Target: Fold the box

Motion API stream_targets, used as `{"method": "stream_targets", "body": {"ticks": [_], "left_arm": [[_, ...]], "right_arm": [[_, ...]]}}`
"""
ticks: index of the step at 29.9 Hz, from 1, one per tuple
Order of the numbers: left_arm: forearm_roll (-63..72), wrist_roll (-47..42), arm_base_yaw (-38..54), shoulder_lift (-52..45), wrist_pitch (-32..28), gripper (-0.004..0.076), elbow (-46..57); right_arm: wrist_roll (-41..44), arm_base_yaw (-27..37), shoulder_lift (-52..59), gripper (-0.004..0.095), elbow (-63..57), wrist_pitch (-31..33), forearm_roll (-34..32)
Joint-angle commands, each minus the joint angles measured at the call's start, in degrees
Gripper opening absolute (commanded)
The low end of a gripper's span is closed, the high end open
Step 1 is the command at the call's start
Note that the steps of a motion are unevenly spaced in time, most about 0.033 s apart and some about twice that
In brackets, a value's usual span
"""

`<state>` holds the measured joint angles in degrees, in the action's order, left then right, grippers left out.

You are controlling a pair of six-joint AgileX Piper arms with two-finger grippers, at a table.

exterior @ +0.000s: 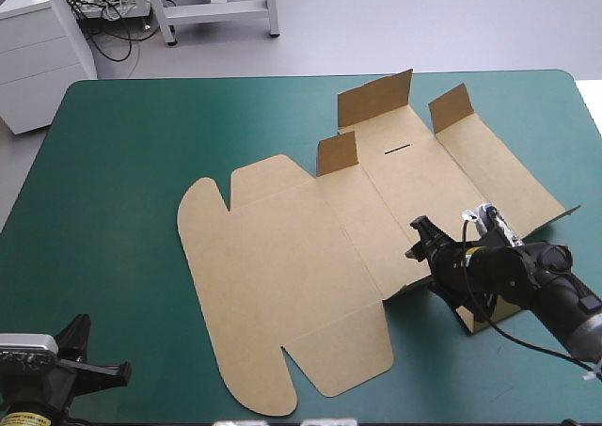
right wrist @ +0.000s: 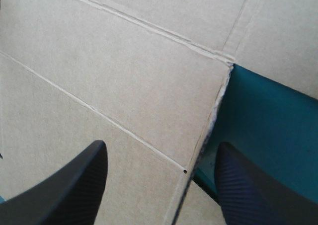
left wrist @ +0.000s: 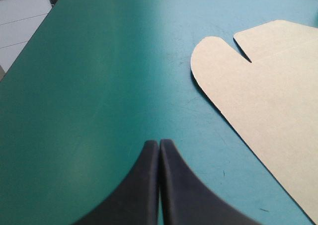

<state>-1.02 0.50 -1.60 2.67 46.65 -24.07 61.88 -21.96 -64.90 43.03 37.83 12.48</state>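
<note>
Black fin-shaped fingers of the right gripper (exterior: 419, 240) stand parted in the high view, low over the near right part of the box (exterior: 282, 276), a cut sheet of brown board lying mostly flat on the teal-green cover (exterior: 122, 191). Ahead of this gripper the sheet spreads out toward the left gripper's side. Well beyond it, toward the table's far edge, three small flaps (exterior: 376, 97) stand upright. The panel right under the gripper seems lifted a little off the cover, though the arm hides much of it. The left gripper (exterior: 94, 365) sits at the table's near left corner, well apart from the box.

From the left wrist, the left gripper (left wrist: 159, 144) has its two fingers pressed together in one pointed arch, with nothing between them. Bare cover lies under and ahead of it. The box (left wrist: 268, 96) lies off to its right side, a rounded tab nearest, not touching the fingers.

From the right wrist, the right gripper (right wrist: 161, 148) is spread wide, its fingers clear of each other. A cut edge of the box (right wrist: 114, 81) runs between them, closer to the right finger (right wrist: 258, 190). Creased board fills the space ahead of and under the left finger (right wrist: 74, 185), and cover (right wrist: 273, 111) shows past the edge ahead of the right one.
</note>
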Motion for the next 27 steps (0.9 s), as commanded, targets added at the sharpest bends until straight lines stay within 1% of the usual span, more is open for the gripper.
{"method": "stream_targets", "body": {"ticks": [1, 3, 5, 8, 10, 12, 16, 18, 19, 23, 27], "left_arm": [[0.21, -0.5, -1.02, 0.93, -4.09, -0.0032, -1.07], [0.21, -0.5, -1.12, 0.93, -4.09, -0.0032, -1.07], [0.21, -0.5, -1.12, 0.93, -4.09, -0.0032, -1.07], [0.21, -0.5, -1.12, 0.93, -4.09, -0.0032, -1.07], [0.21, -0.5, -1.12, 0.93, -4.09, -0.0032, -1.07], [0.21, -0.5, -1.12, 0.93, -4.09, -0.0032, -1.07], [0.11, -0.5, -1.51, 0.93, -4.09, -0.0032, -1.07], [-0.03, -0.5, -1.51, 0.93, -4.09, -0.0032, -1.07], [-0.03, -0.5, -1.51, 0.93, -4.09, -0.0032, -1.07], [-0.03, -0.5, -1.51, 0.93, -4.09, -0.0032, -1.07], [-0.03, -0.5, -1.51, 0.93, -3.99, -0.0032, -1.07]], "right_arm": [[1.01, -0.28, -1.74, 0.053, 1.94, -3.77, 1.25], [1.01, -0.68, -3.43, 0.0476, 1.94, -3.68, 1.25], [1.01, -1.15, -4.74, 0.0396, 1.94, -3.68, 1.89], [0.88, -1.58, -6.13, 0.023, 1.94, -3.79, 3.3], [0.88, -1.58, -6.38, 0.0087, 1.94, -3.79, 3.3], [0.75, -1.58, -6.38, -0.002, 1.94, -3.79, 3.04], [0.1, -1.58, -6.38, -0.0022, 1.94, -3.68, 2.6], [-2.49, -1.58, -6.38, -0.0021, 1.94, -3.95, 2.6], [-4.12, -1.58, -6.38, -0.0021, 1.94, -4.37, 2.6], [-15.65, -1.58, -6.38, -0.0021, 1.94, -5.27, 1.9], [-22.56, -1.47, -6.38, -0.0021, 1.98, -5.27, -2.82]]}}
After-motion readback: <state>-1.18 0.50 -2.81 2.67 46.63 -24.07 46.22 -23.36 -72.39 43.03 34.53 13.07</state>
